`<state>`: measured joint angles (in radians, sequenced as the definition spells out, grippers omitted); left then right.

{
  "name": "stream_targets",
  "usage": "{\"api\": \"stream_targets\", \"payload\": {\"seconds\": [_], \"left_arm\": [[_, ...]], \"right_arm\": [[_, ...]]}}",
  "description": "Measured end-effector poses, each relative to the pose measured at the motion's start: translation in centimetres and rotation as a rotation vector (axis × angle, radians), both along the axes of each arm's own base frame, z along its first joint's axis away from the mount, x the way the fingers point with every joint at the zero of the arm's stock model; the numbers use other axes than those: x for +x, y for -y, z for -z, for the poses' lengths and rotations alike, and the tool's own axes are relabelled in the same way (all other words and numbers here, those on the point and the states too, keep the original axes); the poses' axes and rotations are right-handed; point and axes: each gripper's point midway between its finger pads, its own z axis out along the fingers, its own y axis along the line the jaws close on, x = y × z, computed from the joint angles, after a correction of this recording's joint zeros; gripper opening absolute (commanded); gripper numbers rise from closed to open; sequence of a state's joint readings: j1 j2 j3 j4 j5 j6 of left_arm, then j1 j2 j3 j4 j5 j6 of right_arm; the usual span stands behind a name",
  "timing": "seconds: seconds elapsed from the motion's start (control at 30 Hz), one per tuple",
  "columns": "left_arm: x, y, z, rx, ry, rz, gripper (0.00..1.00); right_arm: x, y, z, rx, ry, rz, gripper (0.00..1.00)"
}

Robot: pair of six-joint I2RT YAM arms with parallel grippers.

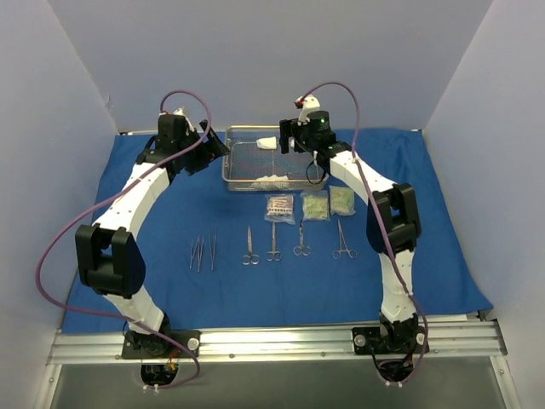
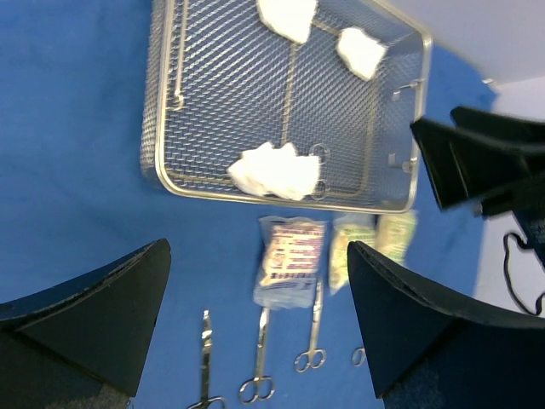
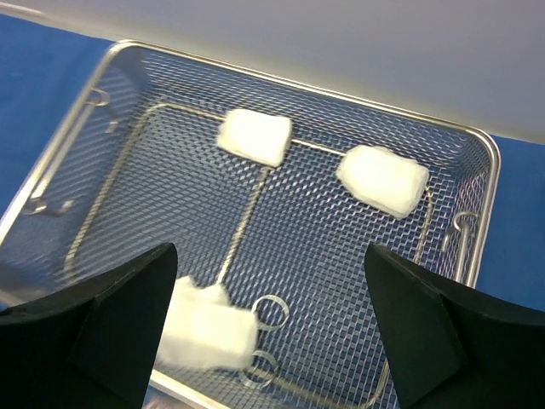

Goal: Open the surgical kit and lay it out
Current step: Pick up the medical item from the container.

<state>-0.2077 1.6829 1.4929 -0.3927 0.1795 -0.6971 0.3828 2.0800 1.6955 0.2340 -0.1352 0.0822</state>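
Top external view first: I judge the task as mostly done. The blue cloth (image 1: 443, 256) is opened and lies flat, covering the table from 9 to 3 o'clock.

The wire tray (image 1: 255, 162) is uncovered and stands on the cloth at 12 o'clock from its middle. Its long axis runs from 9 to 3 o'clock.

The left gripper (image 2: 255, 256) hangs at the 9 o'clock end of the tray. The right gripper (image 3: 271, 256) hangs above the tray, toward its 2 o'clock corner. In both wrist views the fingers are spread wide and nothing is between them.

At 6 o'clock from the tray, the row of instruments (image 1: 273, 243) is laid out side by side, each one apart from the next. Their long axes go from 12 to 6 o'clock, and on the ring-handled ones the rings point to 6 o'clock, toward the arm bases.

Between this row and the tray lie three packets (image 1: 315, 206), just beside each other, just below the tray's near rim.

What is left, I think, is inside the tray. Three gauze pads (image 3: 254, 136) lie there: two toward the far wall and one at the near rim. A ring-handled tool (image 3: 271, 312) lies partly under the near pad. I see only its rings, so I cannot tell its kind or which way it points.
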Motion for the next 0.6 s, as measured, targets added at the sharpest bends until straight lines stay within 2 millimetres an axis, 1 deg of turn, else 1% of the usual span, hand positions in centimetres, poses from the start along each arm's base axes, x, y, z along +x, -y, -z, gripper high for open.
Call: {"api": "stream_targets", "payload": {"seconds": [0.1,0.27,0.37,0.5,0.6], "left_arm": [[0.6,0.0,0.9,0.039,-0.040,0.013,0.94],[1.5,0.3,1.7,0.066,-0.063,0.031,0.94],[1.8,0.3,2.6,0.073,-0.084,0.031,0.94],[2.0,0.3,4.7,0.082,-0.132,0.033,0.94],[2.1,0.4,6.0,0.084,-0.160,0.037,0.94]], "right_arm": [[2.4,0.5,3.0,-0.064,-0.031,0.024,0.84],[6.3,1.1,6.5,-0.184,-0.030,0.039,0.80],[8.1,1.4,8.2,-0.221,-0.022,0.039,0.78],[9.8,1.2,10.2,-0.240,-0.008,0.037,0.77],[10.5,1.4,11.7,-0.259,-0.005,0.038,0.72]]}}
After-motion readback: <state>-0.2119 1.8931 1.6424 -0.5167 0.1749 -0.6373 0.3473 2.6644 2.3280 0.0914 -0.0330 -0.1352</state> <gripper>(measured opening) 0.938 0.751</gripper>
